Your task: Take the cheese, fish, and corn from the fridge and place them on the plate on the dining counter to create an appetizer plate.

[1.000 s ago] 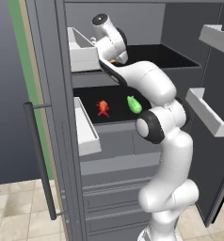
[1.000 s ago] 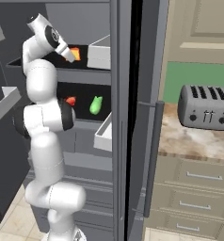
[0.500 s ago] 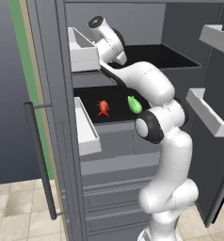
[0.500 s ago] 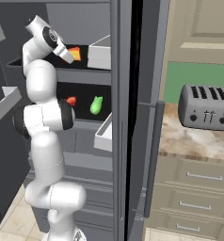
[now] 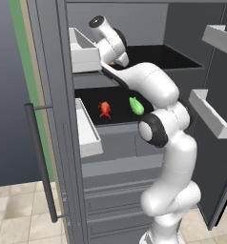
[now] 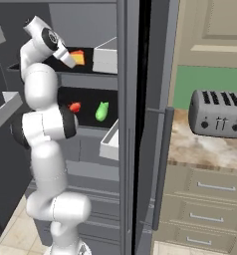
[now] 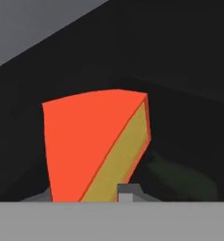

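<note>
The fridge (image 5: 63,100) stands open. On its upper black shelf sits the cheese (image 6: 78,57), an orange wedge with a yellow cut face (image 7: 85,146). My gripper (image 6: 69,59) reaches into that shelf, and its jaws are closed against the sides of the cheese (image 5: 114,62). One light-grey fingertip (image 7: 125,192) shows near the yellow face. One shelf lower lie the red-orange fish (image 5: 105,108) and, to its right, the green-husked corn (image 5: 136,105). From the other side the fish (image 6: 74,106) and corn (image 6: 101,111) lie apart. The plate and the dining counter are out of view.
White door bins (image 5: 84,52) (image 5: 89,131) hang close on the left of the arm, another bin (image 5: 211,114) on the right door. A long dark bar handle (image 5: 39,162) runs down the door. A toaster (image 6: 215,113) stands on the marbled counter (image 6: 205,149).
The jaws have closed in on the cheese. The arm and the food on the lower shelf have hardly moved.
</note>
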{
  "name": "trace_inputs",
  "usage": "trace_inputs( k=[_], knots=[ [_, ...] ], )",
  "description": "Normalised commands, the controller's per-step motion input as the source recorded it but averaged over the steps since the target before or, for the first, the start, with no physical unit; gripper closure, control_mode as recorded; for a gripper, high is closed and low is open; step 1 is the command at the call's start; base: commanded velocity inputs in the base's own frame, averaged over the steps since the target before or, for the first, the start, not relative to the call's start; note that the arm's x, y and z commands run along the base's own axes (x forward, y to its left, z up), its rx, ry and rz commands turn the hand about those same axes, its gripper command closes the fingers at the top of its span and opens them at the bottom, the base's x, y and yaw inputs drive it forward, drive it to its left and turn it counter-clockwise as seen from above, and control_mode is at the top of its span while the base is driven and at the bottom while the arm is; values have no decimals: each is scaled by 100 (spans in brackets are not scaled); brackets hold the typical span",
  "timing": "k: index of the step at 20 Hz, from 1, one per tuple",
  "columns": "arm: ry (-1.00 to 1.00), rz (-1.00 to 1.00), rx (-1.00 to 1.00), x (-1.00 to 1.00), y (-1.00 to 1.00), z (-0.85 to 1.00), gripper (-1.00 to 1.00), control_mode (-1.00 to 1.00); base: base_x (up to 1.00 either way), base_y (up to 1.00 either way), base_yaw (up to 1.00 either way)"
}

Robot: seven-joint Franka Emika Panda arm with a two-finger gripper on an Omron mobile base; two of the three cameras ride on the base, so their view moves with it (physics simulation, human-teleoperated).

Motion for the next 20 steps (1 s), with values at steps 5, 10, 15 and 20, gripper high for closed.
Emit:
trace_inputs(
  k=[5,10,15,20],
  knots=[
    [-5,0,0,-85,0,-18,100,-100,0,0,0],
    [-12,0,0,-83,-3,0,100,-100,0,0,0],
    [-25,0,0,-78,-40,-10,100,-100,0,0,0],
    [-21,0,0,-70,-60,-12,100,-100,0,0,0]
  ],
)
